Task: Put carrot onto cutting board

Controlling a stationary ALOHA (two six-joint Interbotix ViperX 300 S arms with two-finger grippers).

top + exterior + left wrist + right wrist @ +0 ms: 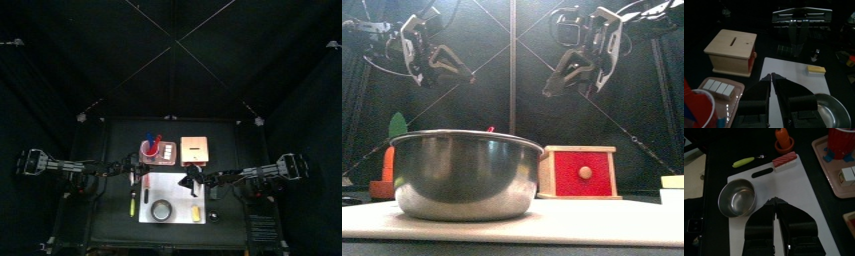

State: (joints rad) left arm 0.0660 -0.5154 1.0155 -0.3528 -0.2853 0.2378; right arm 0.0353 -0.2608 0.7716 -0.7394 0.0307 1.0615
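The carrot (783,137) is a small orange piece on the black table, just past the corner of the white cutting board (801,193). In the front view the carrot (388,165) stands left of the steel pot, with a green top above it. My right gripper (774,202) hovers over the middle of the board, well short of the carrot, with its jaws together on nothing. My left gripper (773,77) hangs shut and empty above the board's (794,75) other side. Both grippers (442,65) (576,75) are high above the table.
A steel pot (737,198) sits on the board. A red-and-white striped piece (785,159) lies at the board's corner, and a yellow-green stick (743,162) lies beside it. A small yellow piece (816,69), a wooden box (731,50) and a pink tray (841,178) with a red cup (843,140) are nearby.
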